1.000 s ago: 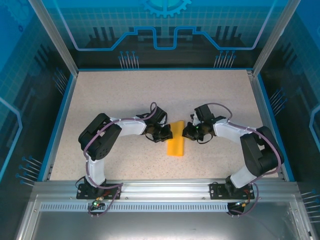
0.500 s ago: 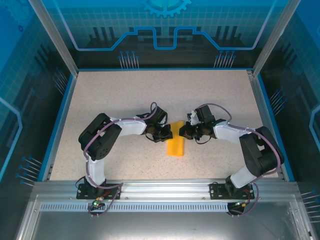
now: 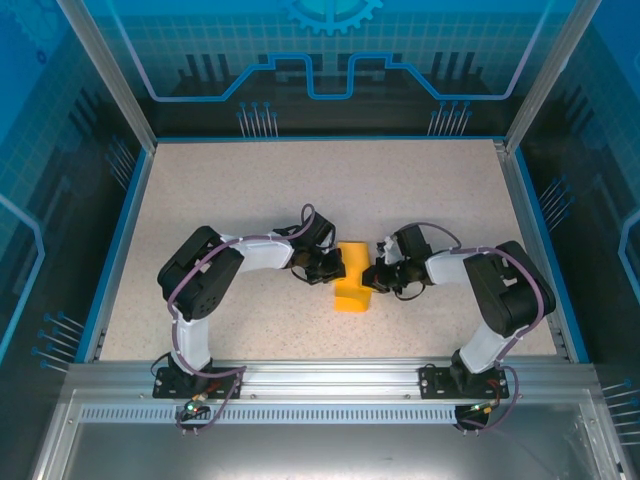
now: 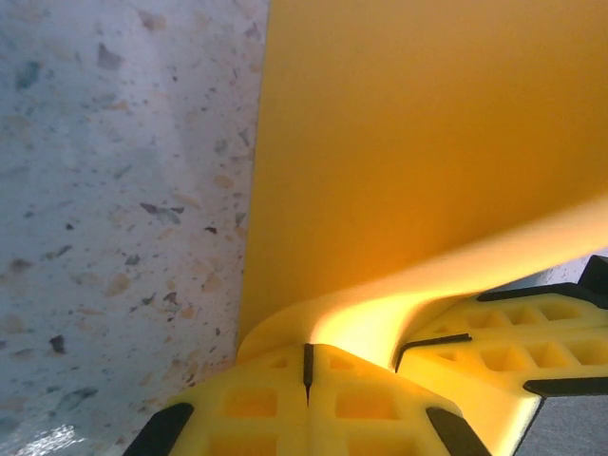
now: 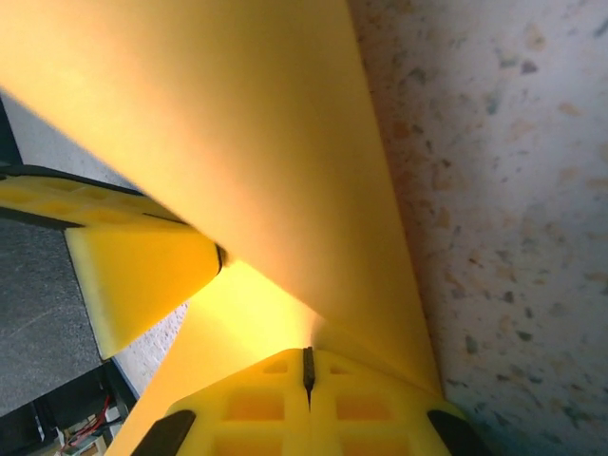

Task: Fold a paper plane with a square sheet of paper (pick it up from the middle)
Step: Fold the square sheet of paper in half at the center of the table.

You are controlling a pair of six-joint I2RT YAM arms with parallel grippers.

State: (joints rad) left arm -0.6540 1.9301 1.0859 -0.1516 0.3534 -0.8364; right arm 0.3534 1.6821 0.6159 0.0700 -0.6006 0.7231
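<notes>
The orange-yellow sheet of paper (image 3: 352, 296), smooth, matte and folded into a narrow strip, lies mid-table on the speckled, stone-like tabletop (image 3: 230, 190). The left gripper (image 3: 338, 267) is clamped on its left edge and the right gripper (image 3: 370, 278) on its right edge. Their yellow pads (image 4: 252, 404) are moulded in a waffle grid.

Robotics lab bench cell. Enclosure built of bare aluminium extrusion posts (image 3: 105, 70). Its walls are translucent blue panels (image 3: 330, 60) printed with gear and circuit-line graphics. Speckled beige composite tabletop (image 3: 250, 190), edged by a blue rim (image 3: 117, 250). White-and-black left robot arm (image 3: 205, 280) and right robot arm (image 3: 510, 300) bolted to a slotted aluminium rail (image 3: 330, 380). Exposed purple cable (image 3: 180, 340) loops along the joints.
</notes>
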